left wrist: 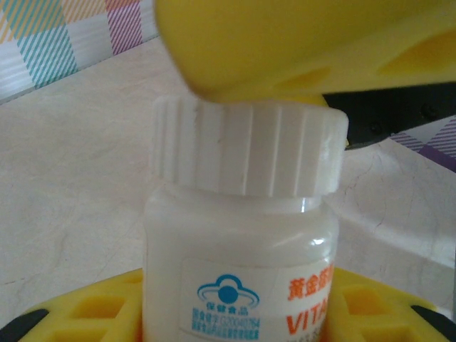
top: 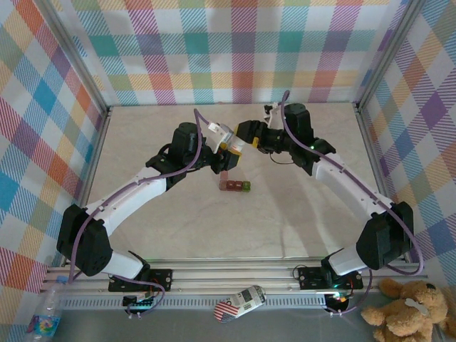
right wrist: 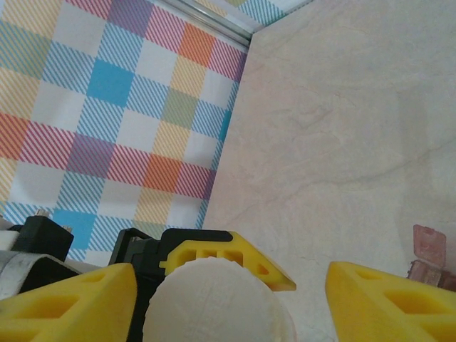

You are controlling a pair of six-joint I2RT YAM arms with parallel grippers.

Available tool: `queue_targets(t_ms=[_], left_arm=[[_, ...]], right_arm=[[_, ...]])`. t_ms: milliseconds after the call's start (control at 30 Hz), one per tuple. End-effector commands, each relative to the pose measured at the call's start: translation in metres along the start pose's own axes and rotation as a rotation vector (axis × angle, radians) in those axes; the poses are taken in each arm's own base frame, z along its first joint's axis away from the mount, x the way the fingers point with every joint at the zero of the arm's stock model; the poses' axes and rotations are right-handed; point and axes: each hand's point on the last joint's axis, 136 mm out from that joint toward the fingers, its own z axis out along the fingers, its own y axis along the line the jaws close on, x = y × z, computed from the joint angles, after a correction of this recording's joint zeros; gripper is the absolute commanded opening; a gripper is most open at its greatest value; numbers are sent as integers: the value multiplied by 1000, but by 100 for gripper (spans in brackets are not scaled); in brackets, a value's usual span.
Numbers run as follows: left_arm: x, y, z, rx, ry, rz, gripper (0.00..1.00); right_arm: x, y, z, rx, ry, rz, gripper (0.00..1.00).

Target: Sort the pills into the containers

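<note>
Bottle (left wrist: pixel 235 263) clamped in left gripper (left wrist: pixel 235 317), right gripper (right wrist: pixel 229 288) seemingly apart; marbled table (right wrist: pixel 342 128), plaid walls (right wrist: pixel 107 92).

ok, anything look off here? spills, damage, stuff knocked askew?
Nothing stands out. The left gripper holds the white bottle, cap on, right gripper open around the cap. Nothing spilled on the table. The containers sit flat, one red lid flipped up.
</note>
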Motion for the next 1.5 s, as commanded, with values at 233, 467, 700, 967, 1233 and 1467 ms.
queue_targets(t_ms=[233,467,700,967,1233,1467], left_arm=[[-4,-3,0,12,-7,15,0],[-8,-8,-3,33,-20,13,0],[-12,-25,-8,128,-25,-3,0],[-8,-18,-5,95,-10,-6,0],[-3,-5,-1,21,-1,11,0],[0,-1,3,7,8,19,0]], right_arm=[[0,12,2,-29,26,-71,47],[8,7,-4,-75,71,-230,46],[13,9,-17,-229,125,-338,47],[0,15,-22,-193,77,-240,65],[-20,0,-42,-18,-59,-67,78],[-19,-6,-39,22,-59,40,79]])
